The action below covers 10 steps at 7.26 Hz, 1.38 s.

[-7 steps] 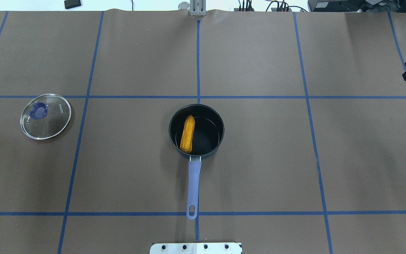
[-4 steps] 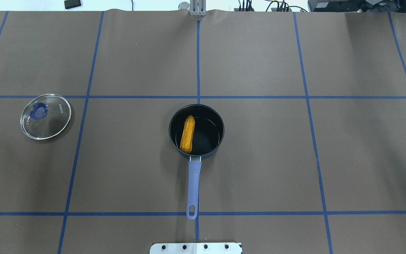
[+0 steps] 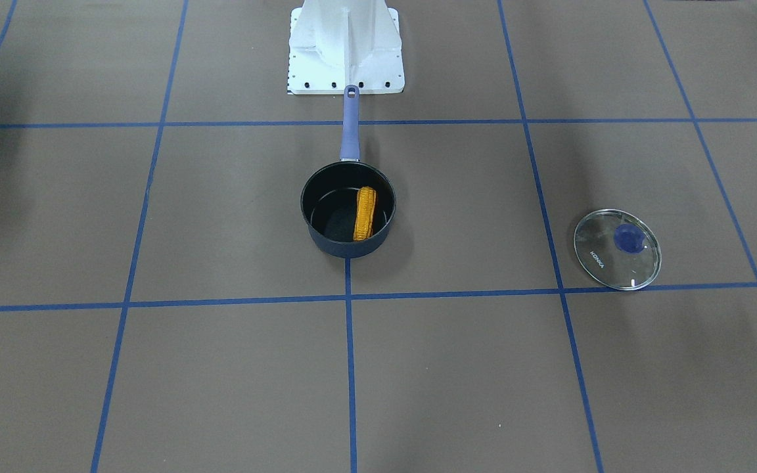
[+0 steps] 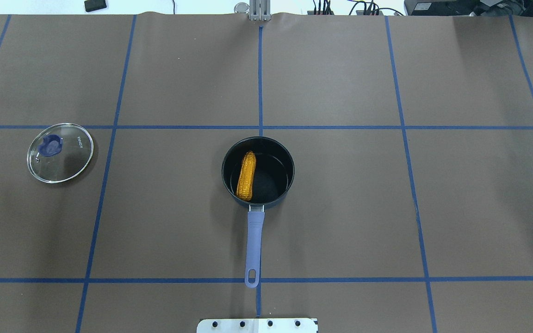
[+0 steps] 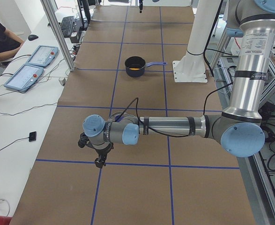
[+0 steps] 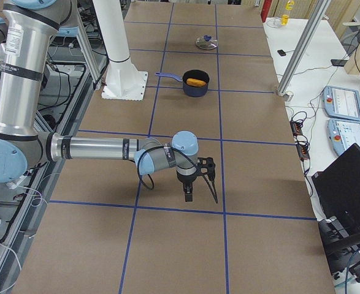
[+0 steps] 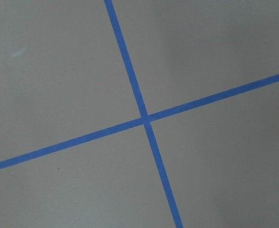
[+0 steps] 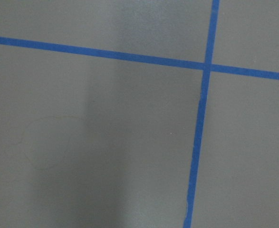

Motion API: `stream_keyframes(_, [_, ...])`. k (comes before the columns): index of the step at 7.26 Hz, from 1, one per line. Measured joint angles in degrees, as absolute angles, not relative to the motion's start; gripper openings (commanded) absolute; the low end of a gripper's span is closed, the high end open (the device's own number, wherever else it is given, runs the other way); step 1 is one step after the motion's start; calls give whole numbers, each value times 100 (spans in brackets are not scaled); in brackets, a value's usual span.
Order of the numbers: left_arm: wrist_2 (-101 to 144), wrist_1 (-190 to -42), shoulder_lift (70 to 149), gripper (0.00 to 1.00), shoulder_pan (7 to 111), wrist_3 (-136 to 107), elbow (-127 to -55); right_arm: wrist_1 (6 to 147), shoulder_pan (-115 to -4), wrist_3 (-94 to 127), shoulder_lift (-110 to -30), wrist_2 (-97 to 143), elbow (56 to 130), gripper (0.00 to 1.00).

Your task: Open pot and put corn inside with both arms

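The dark navy pot point(image 4: 272, 181) stands uncovered at the table's middle, with its periwinkle handle point(image 4: 253, 245) pointing toward the robot base. The corn point(image 4: 246, 175) lies inside it against the left wall; it also shows in the front view point(image 3: 365, 213). Both arms are far from the pot. My left gripper point(image 5: 100, 160) hangs over the table's left end and my right gripper point(image 6: 201, 191) over the right end. They show only in the side views, and both are open. Both wrist views show only bare brown paper and blue tape.
The round glass lid point(image 4: 60, 152) with a blue knob lies flat on the table, far to the pot's left. The white robot base plate point(image 4: 257, 325) sits at the near edge behind the handle. Blue tape lines cross the brown table cover.
The right gripper, seen at the overhead view's right edge a second ago, has moved out of that view. The pot, corn and lid have not moved.
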<state>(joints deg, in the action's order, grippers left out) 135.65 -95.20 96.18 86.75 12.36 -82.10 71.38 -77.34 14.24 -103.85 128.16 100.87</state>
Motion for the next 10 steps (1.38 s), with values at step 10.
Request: stream_keyframes(10, [13578, -9553, 9580, 100, 8787, 1121, -8247, 9361, -8521, -638, -9290, 12317, 9104, 100])
